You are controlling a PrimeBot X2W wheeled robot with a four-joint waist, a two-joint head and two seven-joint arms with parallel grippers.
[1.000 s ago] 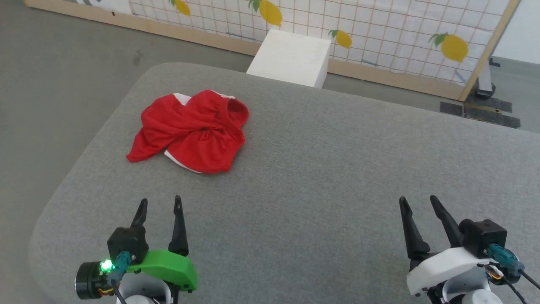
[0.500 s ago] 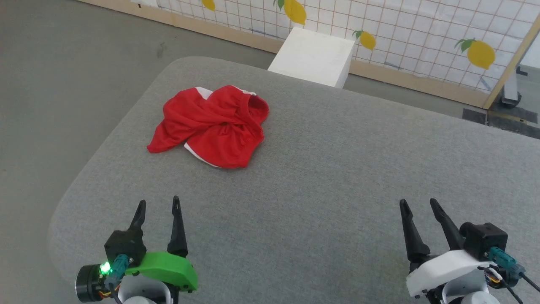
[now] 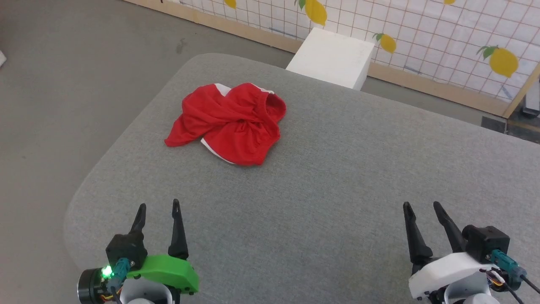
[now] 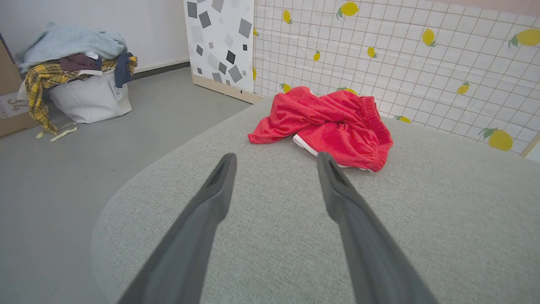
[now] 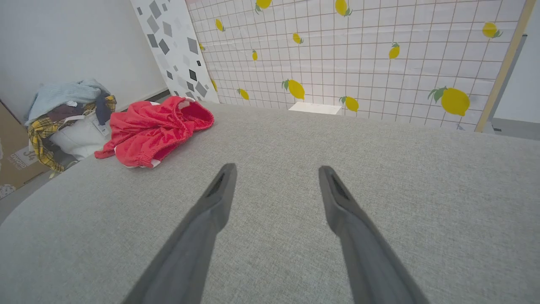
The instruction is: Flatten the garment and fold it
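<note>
A grey fabric-covered desk (image 3: 337, 190) with a rounded corner stands before a lemon-print grid screen (image 3: 443, 33), with a white block (image 3: 333, 57) at its far edge. The garment (image 3: 236, 122) lies crumpled and twisted in the upper middle of the head view, left of centre, with a white stripe peeking out at its lower edge.

The left gripper (image 3: 159, 204) sits at the lower left with its fingers apart and empty, the garment well above it in the frame. The right gripper (image 3: 421, 204) at the lower right is likewise spread and empty, and farther off.

Flattening looks not yet begun. The next move probably calls for reaching up-frame to the heap and pinching an edge, perhaps the waistband, to draw it out.
</note>
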